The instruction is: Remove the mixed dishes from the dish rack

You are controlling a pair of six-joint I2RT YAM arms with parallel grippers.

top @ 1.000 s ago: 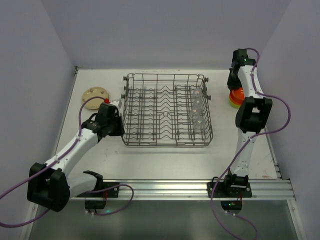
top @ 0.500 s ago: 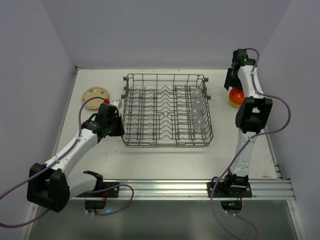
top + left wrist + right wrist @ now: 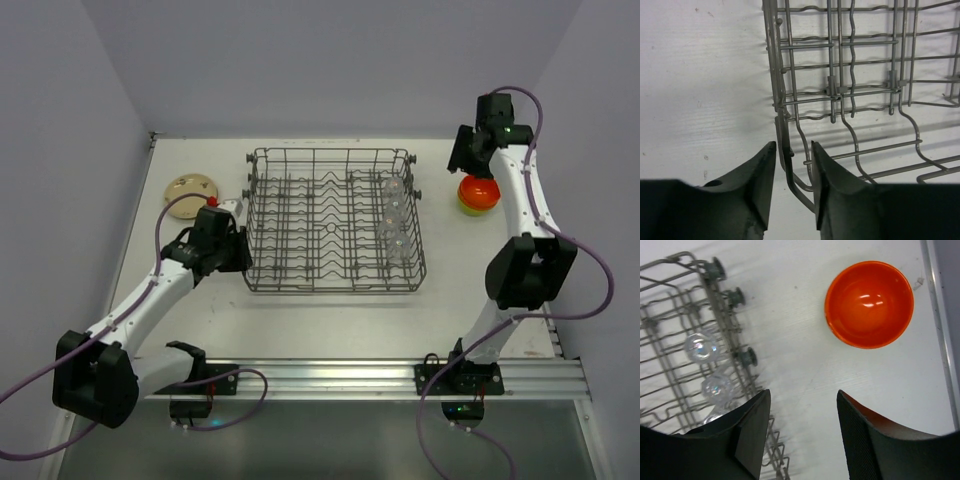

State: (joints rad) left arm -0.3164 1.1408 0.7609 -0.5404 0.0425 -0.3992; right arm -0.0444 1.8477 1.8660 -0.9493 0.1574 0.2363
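The grey wire dish rack (image 3: 335, 220) stands mid-table with several clear glasses (image 3: 394, 215) in its right rows. An orange bowl (image 3: 478, 191) sits nested in a yellow-green bowl right of the rack. A tan plate (image 3: 189, 188) lies to the left. My left gripper (image 3: 240, 255) is at the rack's left wall. In the left wrist view its jaws (image 3: 792, 150) stand narrowly apart astride the rim wire (image 3: 782, 130), with a gap on the right side. My right gripper (image 3: 462, 158) is open and empty above the table, between the rack's knobs (image 3: 746, 357) and the orange bowl (image 3: 869, 304).
The right wall and the table's right rail (image 3: 940, 335) run close beside the bowls. Several glasses (image 3: 700, 347) show just inside the rack's right wall. The aluminium base rail (image 3: 330, 378) lies along the near edge.
My right arm has risen from the bowls, leaving the orange bowl uncovered. My left arm has stayed at the rack's left wall.
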